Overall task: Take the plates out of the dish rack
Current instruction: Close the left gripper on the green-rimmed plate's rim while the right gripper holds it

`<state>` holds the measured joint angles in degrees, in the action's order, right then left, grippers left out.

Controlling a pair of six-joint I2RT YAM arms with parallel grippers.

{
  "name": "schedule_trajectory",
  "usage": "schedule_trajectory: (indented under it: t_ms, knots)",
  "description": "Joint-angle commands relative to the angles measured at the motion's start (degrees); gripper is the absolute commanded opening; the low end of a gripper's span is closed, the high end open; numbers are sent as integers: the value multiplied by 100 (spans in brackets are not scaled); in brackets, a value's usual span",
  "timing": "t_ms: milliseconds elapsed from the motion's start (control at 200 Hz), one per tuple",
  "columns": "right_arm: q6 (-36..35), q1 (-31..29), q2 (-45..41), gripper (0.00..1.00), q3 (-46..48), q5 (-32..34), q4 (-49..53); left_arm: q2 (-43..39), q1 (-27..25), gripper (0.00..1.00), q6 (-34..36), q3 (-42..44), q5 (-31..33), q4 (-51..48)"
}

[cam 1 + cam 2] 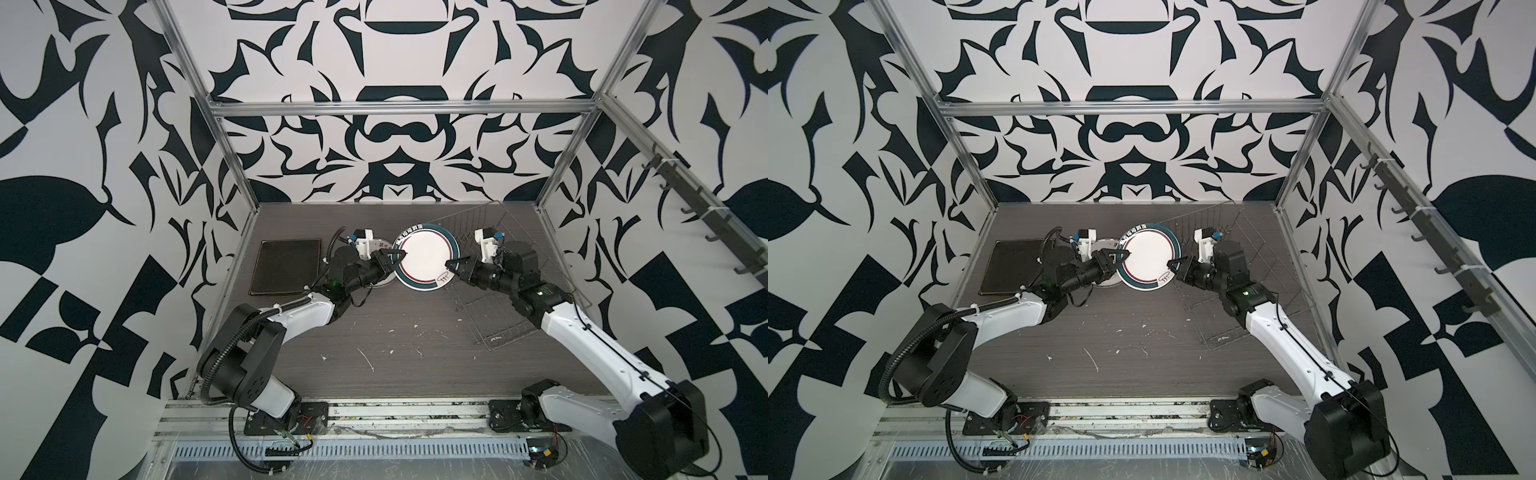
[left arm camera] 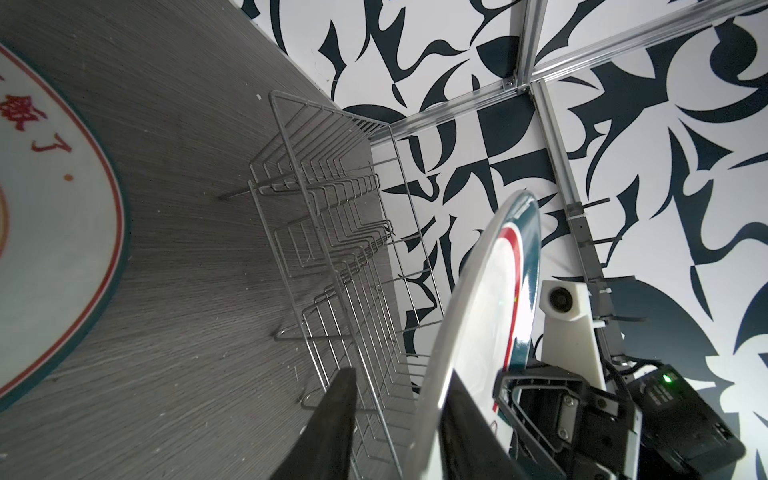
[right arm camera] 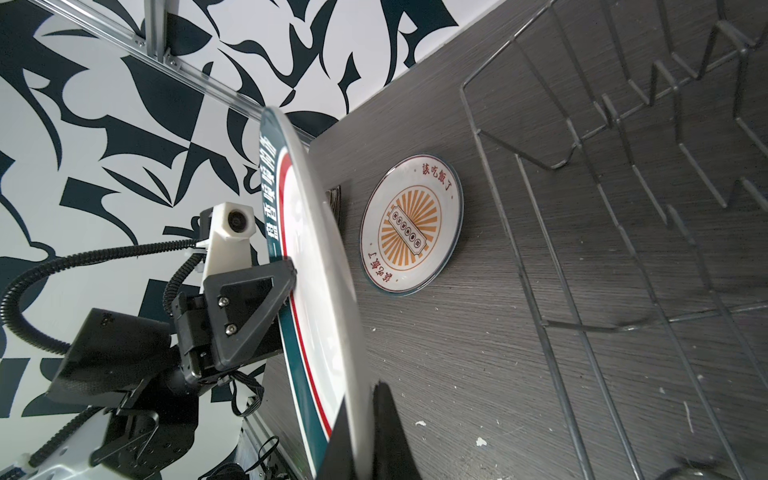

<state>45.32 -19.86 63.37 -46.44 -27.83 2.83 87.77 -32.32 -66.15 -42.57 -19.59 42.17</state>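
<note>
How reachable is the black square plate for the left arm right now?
Probably yes: the black square plate lies flat and uncovered beside that arm. But the left gripper straddles the rim of the round plate that the right gripper holds, so it must back off first.

**Near middle clear, far centre blocked**

The near and middle table lies bare between the two arms, leaving wide room to pass. Beyond it the teal-rimmed plate hangs above the table. The right gripper is clamped on its right rim and the left gripper straddles its left rim, so together they bar the far centre. A small round plate lies flat under the left arm, and a black square plate lies at far left. The dish rack fills the right side, its slots free.
</note>
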Motion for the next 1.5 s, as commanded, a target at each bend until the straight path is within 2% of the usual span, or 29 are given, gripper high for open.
schedule_trajectory:
  t_ms: [0, 425, 605, 870, 970, 1045, 1150, 1260, 1495]
  knots:
    - [-58, -1, -90, 0, -133, -153, -433, 74, -11, 32, 7, 72, -27, 150]
    - [-85, -1, -40, 10, -164, -187, -397, 41, 6, 16, -43, 168, 76, 278]
    - [-109, -1, -37, 23, -173, -205, -382, 21, 47, 10, -82, 220, 96, 342]
    - [-146, 8, -23, 35, -179, -216, -327, -14, 103, 2, -153, 314, 114, 449]
    - [-186, 13, -14, 47, -182, -214, -286, -31, 125, 0, -161, 338, 114, 456]
    - [-216, 17, 7, 62, -182, -255, -284, -49, 146, 0, -161, 354, 123, 458]
    - [-216, 28, 64, 70, -209, -327, -267, -67, 186, 0, -153, 389, 131, 450]
    - [-229, 35, 105, 73, -242, -358, -226, -85, 246, 0, -144, 424, 131, 457]
    - [-308, 35, 99, 73, -252, -328, -195, -154, 465, 0, -100, 538, 123, 450]
